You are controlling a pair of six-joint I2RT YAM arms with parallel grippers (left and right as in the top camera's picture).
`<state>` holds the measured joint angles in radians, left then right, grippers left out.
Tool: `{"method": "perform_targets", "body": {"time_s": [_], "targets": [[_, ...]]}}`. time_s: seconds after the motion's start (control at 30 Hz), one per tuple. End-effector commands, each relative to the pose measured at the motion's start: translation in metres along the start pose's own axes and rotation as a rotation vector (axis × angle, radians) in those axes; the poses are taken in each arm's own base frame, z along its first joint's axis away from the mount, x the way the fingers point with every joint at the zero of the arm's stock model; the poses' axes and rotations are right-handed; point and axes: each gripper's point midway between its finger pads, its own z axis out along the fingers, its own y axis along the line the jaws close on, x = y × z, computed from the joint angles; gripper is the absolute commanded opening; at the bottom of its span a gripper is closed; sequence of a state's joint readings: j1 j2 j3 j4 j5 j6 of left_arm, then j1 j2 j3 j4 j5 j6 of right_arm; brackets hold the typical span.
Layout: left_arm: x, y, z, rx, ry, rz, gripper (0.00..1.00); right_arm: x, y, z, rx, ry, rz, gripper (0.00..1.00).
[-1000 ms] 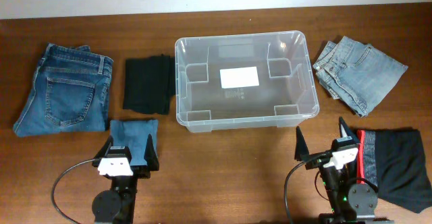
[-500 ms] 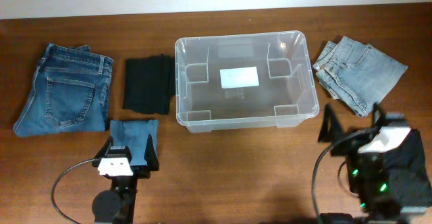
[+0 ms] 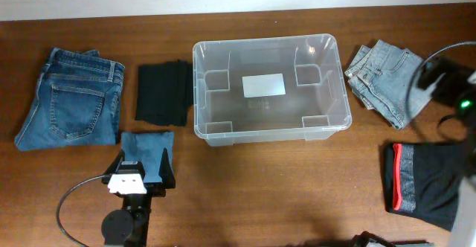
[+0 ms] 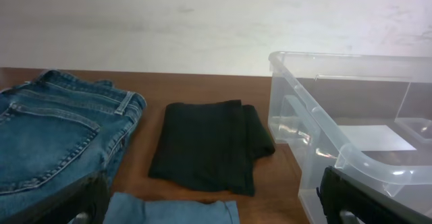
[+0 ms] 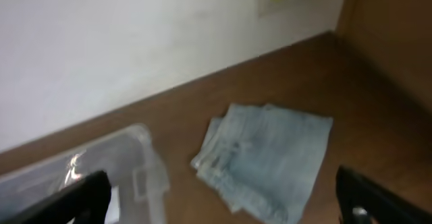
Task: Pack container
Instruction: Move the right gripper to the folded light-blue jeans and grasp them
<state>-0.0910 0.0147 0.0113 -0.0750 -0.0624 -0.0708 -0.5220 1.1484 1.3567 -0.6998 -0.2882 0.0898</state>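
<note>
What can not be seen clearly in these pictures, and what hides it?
Right arm, overhead: motion-blurred and cut off by the right edge.
Small blue folded cloth: near edge hidden under the left gripper; cut by the bottom edge in the left wrist view.
White label on the container: any print too small.
Light denim garment, right wrist view: blurred.

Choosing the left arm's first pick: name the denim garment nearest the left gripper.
The small mid-blue folded denim piece, just ahead of the left gripper. The big dark jeans lie farther left; the pale denim lies beyond the container.
</note>
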Motion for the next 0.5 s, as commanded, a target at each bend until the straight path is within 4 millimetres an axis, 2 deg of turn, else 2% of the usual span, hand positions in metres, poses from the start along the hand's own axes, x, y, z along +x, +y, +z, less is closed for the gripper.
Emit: {"method": "perform_targets", "body": {"time_s": [0.0, 0.1, 0.17, 0.27, 0.43, 0.47], "targets": [[0.001, 0.001, 0.0, -0.001, -0.001, 0.016, 0.99, 0.002, -0.019, 0.014, -0.057, 0.046, 0.069, 0.98], [0.001, 0.001, 0.0, -0.001, -0.001, 0.016, 0.99, 0.012, -0.049, 0.029, 0.0, 0.092, 0.122, 0.98], [0.0, 0.001, 0.0, -0.001, -0.001, 0.016, 0.99, 0.018, -0.06, 0.036, 0.017, 0.116, 0.145, 0.98], [0.0, 0.001, 0.0, -0.001, -0.001, 0.016, 0.99, 0.038, -0.081, 0.053, 0.045, 0.193, 0.202, 0.98], [0.0, 0.001, 0.0, -0.001, -0.001, 0.016, 0.99, 0.092, -0.117, 0.087, 0.09, 0.375, 0.381, 0.98], [0.001, 0.001, 0.0, -0.001, -0.001, 0.016, 0.99, 0.112, -0.123, 0.101, 0.083, 0.442, 0.417, 0.98]]}}
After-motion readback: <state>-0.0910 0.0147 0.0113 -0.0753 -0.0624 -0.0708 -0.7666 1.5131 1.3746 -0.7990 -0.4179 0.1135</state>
